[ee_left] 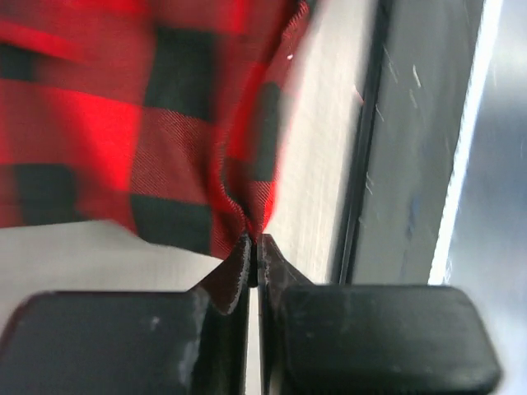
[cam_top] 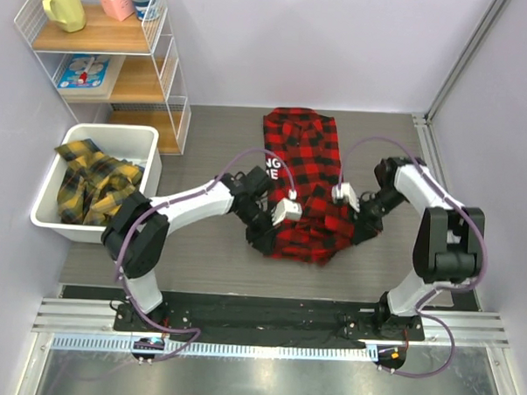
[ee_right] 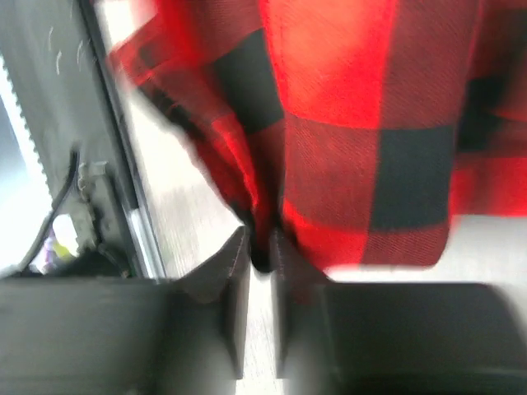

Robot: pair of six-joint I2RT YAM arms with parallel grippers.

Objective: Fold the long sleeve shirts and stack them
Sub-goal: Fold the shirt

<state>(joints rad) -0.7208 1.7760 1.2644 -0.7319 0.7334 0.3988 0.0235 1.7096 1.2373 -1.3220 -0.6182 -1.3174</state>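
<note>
A red-and-black checked long sleeve shirt point(cam_top: 301, 177) lies lengthwise in the middle of the table, white lettering showing at its left side. My left gripper point(cam_top: 263, 237) is shut on the cloth at the shirt's near left corner; the wrist view shows the red fabric point(ee_left: 165, 123) pinched between the fingertips point(ee_left: 239, 263). At the near right edge my right gripper point(cam_top: 360, 230) is shut on the hem, and its wrist view shows the fabric point(ee_right: 362, 123) bunched between the fingertips point(ee_right: 235, 255). Yellow-and-black checked shirts point(cam_top: 93, 186) lie crumpled in a white bin point(cam_top: 143, 140) at the left.
A wire shelf point(cam_top: 164, 62) with wooden boards stands at the back left, holding a yellow jug point(cam_top: 60, 2), a pink box and a cup. Metal rails point(cam_top: 267, 324) run along the near table edge.
</note>
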